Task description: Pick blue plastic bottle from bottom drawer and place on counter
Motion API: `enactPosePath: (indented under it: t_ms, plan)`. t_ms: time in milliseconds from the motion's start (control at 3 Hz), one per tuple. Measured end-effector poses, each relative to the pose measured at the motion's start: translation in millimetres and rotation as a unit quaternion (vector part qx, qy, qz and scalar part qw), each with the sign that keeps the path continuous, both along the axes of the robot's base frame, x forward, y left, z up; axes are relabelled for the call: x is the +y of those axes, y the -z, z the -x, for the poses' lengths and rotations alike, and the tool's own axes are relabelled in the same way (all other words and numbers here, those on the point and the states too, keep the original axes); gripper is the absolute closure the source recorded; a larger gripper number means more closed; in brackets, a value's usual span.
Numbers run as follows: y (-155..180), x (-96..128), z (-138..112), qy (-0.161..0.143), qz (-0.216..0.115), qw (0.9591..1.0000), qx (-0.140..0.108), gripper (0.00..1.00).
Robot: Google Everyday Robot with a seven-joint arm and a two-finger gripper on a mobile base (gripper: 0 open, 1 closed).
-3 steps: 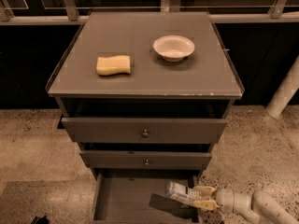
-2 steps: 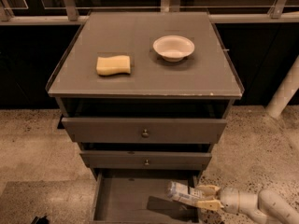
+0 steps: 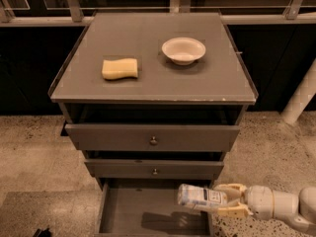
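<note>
The blue plastic bottle (image 3: 200, 197) lies sideways in my gripper (image 3: 228, 200), base end to the left, label showing. The gripper comes in from the lower right and is shut on the bottle's right end. The bottle hangs above the floor of the open bottom drawer (image 3: 133, 214), at its right side, and casts a shadow on the floor below. The counter (image 3: 148, 78) is the grey top of the cabinet, well above the gripper.
A yellow sponge (image 3: 120, 68) lies on the counter's left half and a white bowl (image 3: 183, 50) on its right half. The two upper drawers with round knobs (image 3: 153, 141) jut out slightly above the bottom drawer. A white post (image 3: 301, 98) stands at the right.
The gripper has lifted the bottle a little above the drawer floor; the bottle now sits higher and level, with its shadow apart from it.
</note>
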State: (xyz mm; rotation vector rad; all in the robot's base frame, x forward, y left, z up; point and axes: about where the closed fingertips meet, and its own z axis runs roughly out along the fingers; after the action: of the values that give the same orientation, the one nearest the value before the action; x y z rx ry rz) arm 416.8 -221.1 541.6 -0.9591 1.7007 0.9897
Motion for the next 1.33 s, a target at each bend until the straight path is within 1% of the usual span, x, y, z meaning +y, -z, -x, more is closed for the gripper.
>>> enactPosePath:
  t_ms: [333,667,1000,1333]
  plan:
    - [3.3,1.0,0.3,0.0,-0.003,1.0,0.002,1.0]
    - [1.8,3.3,-0.4,-0.01,0.002,0.9999,0.014,1.0]
    - [-44.2,5.6,-11.1,-0.027,0.015,0.9995,0.005,1.0]
    - [-101.1,10.3,-28.7,-0.035,0.048,0.9982,-0.011,1.0]
